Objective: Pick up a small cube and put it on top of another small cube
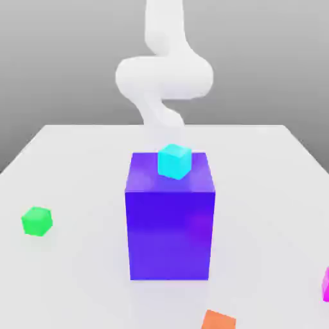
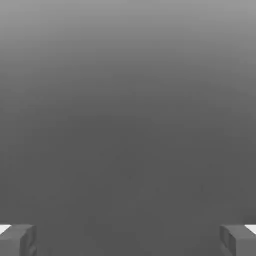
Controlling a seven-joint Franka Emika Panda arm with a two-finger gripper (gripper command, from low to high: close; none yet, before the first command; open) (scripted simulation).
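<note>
Nothing done yet. Magenta cube (image 1: 326, 284) sits on the table (image 1: 77, 160) at the exterior view's right edge, green cube (image 1: 36, 221) well apart at its left. Gripper (image 2: 128, 240) fingers spread wide, empty. Pick, carry, stack all remain.

Simulated tabletop (image 1: 77, 154) (flat grey backdrop)

Cut off and hidden

You see the pink cube (image 1: 326, 284) and orange cube (image 1: 218, 320) clipped by the exterior view's edges; the purple block (image 1: 169, 225) hides the arm's (image 1: 164, 74) base.
</note>
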